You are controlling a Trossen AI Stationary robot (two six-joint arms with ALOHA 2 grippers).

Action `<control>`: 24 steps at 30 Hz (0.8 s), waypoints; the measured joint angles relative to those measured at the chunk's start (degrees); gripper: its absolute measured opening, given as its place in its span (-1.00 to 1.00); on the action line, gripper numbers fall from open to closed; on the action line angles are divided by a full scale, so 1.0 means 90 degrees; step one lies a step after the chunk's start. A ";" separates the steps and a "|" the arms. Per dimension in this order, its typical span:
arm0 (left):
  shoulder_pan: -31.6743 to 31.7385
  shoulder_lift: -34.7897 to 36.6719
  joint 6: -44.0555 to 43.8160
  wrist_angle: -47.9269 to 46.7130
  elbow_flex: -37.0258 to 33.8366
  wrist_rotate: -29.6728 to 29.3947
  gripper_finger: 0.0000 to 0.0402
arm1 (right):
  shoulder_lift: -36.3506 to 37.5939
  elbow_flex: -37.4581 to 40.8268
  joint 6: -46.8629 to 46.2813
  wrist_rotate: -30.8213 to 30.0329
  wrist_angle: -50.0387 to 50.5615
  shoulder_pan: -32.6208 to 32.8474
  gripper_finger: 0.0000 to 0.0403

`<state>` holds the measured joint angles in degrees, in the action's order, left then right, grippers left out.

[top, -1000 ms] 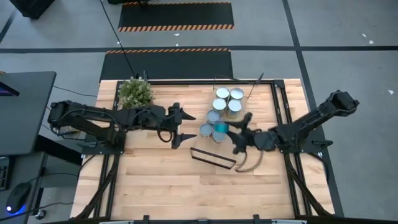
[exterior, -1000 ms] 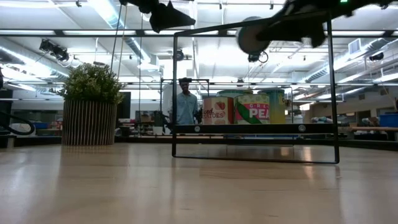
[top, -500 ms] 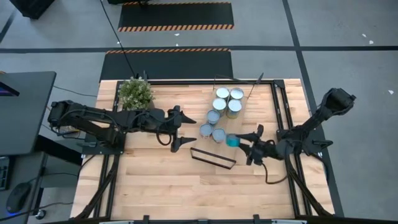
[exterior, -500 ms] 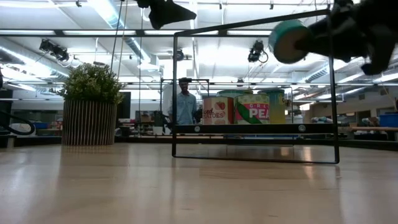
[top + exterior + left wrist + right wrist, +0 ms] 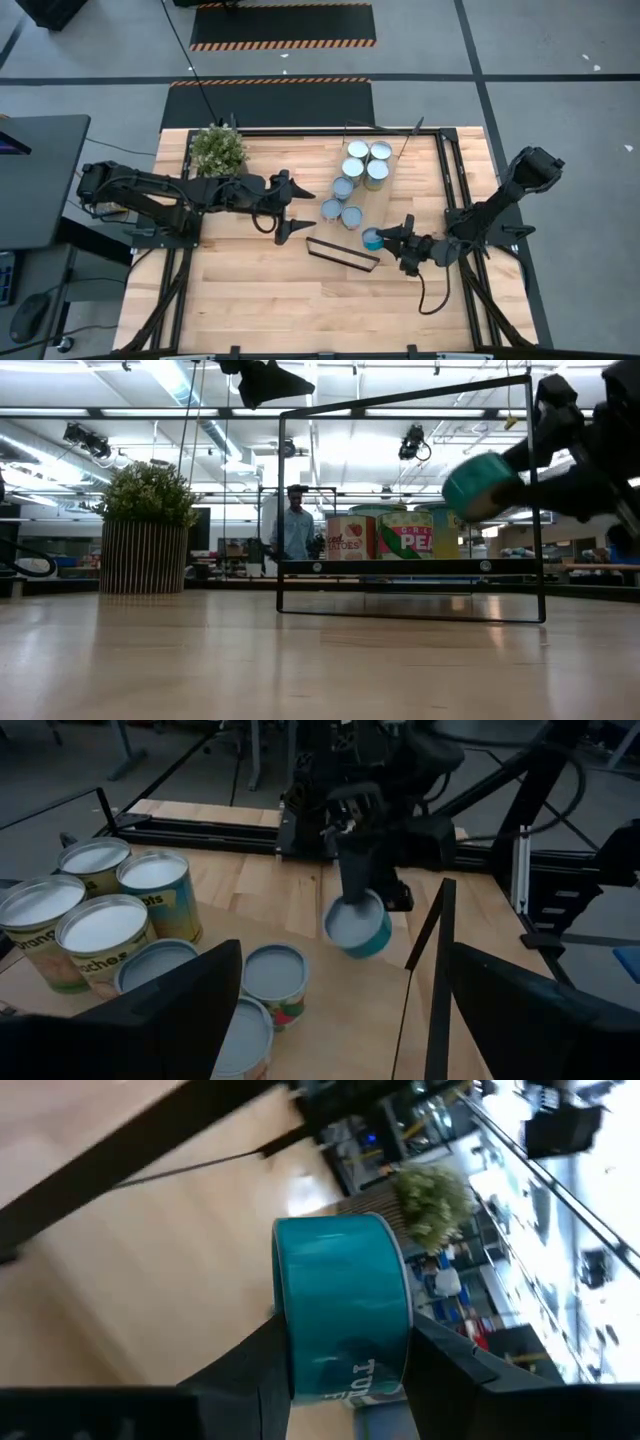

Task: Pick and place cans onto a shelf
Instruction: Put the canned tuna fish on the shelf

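Note:
My right gripper (image 5: 380, 240) is shut on a teal can (image 5: 372, 239), held in the air just right of the shelf's near wire frame (image 5: 343, 253). The can also shows in the low view (image 5: 483, 485) and the left wrist view (image 5: 357, 925). The shelf (image 5: 392, 195), a light-wood board, runs from far to near. Several cans (image 5: 365, 160) stand upright on it, and they show in the low view (image 5: 385, 535) too. My left gripper (image 5: 298, 209) is open and empty, left of the cans. My right gripper pinches the can's teal side wall (image 5: 345, 1330) between its two fingers (image 5: 258, 1370), one on each side. The fingers come level from the table's right. The can is lifted clear and tilted, with its pale top (image 5: 352, 923) facing mostly up.
A potted green plant (image 5: 218, 150) stands at the far left of the table. Black frame rails (image 5: 455, 180) run along the table's right side. A person (image 5: 297, 525) stands in the room behind. There is bare wood near the front edge (image 5: 300, 310).
My right gripper has carried the teal can from above the cans toward the table's near and right edges, and has come down with it. The can has turned from on its side toward upright in the hold. My left gripper has kept still.

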<state>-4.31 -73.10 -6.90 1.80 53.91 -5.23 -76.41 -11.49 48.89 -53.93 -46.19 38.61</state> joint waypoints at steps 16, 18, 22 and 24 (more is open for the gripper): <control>-0.0007 0.0000 -0.0164 -0.0034 0.0002 -0.0005 0.77 | -0.1397 -0.0088 0.0247 0.0477 -0.0703 -0.0112 -0.18; -0.0008 0.0000 -0.0165 -0.0058 0.0002 -0.0005 0.77 | -0.1441 -0.0167 0.0216 0.0660 -0.0707 -0.0188 -0.17; -0.0008 0.0000 -0.0173 -0.0057 0.0005 -0.0003 0.77 | -0.1491 -0.0300 0.0089 0.1038 -0.0653 -0.0335 -0.09; -0.0008 0.0000 -0.0234 -0.0053 0.0005 -0.0005 0.77 | -0.1510 -0.0355 0.0092 0.1188 -0.0595 -0.0405 0.00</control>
<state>-4.38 -73.10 -9.00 1.33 53.95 -5.28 -90.00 -14.68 49.71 -43.23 -51.55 34.96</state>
